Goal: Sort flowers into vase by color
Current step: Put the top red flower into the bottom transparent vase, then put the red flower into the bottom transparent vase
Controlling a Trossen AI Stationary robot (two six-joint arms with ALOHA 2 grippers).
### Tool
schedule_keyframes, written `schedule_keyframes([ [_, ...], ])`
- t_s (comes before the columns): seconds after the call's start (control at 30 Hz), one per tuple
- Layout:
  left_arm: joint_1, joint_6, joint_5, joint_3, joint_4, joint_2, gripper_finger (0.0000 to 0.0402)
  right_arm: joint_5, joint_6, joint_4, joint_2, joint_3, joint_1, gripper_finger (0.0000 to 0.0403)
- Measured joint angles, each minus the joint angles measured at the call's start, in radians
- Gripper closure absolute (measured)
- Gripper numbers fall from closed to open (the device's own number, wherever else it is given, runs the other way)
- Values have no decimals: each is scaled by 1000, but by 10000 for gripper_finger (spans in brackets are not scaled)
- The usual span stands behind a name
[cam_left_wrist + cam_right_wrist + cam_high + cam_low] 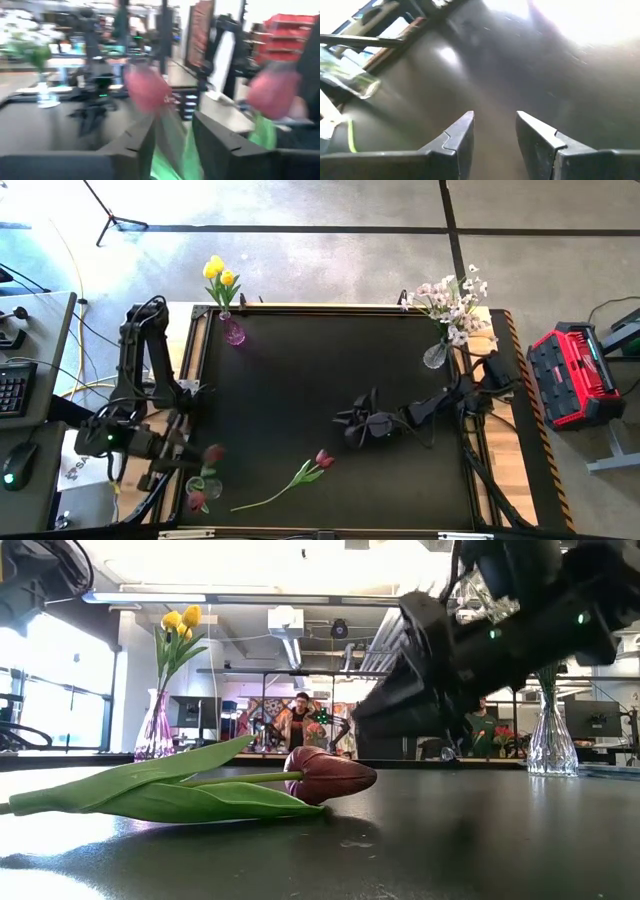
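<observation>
My left gripper (193,453) is at the near left corner, open and pointing level, with the green stem (172,150) of a dark red tulip (214,452) between its fingers. That tulip and a second one (197,501) stand in a small clear vase (207,484). A third red tulip (322,459) lies flat on the black mat, its stem running toward the near left. My right gripper (356,423) hovers open over the mat's middle, with nothing between its fingers (462,132). Yellow tulips (221,274) stand in a purple vase at the far left. Pale blossoms (452,298) stand in a clear vase at the far right. My left gripper has its fingers (142,142) apart on either side of the red tulip's stem, just below the bloom (147,89). The view is blurred, and I cannot tell whether either finger touches the stem.
A raised frame (340,309) borders the mat. The lying tulip (325,775) is between the two grippers, nearer the front edge. A red case (572,375) stands off the table to the right. People are in the room behind (298,720).
</observation>
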Motion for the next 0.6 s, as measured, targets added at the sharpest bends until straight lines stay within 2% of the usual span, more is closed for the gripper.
schedule_keyframes([
  [0.13, -22, 3, -177, 0, 28, -35, 239, 37, -104, 0, 0, 48, 38, 269],
  [0.3, 21, 109, -179, 1, 93, -121, 212, 78, -189, -14, 0, 97, 61, 269],
  [0.43, 124, 255, -177, 1, 118, -206, 211, 52, -216, -36, -1, 115, 61, 269],
  [0.6, 255, 338, -182, 1, 88, -318, 211, 27, -208, -72, -19, 115, 63, 269],
])
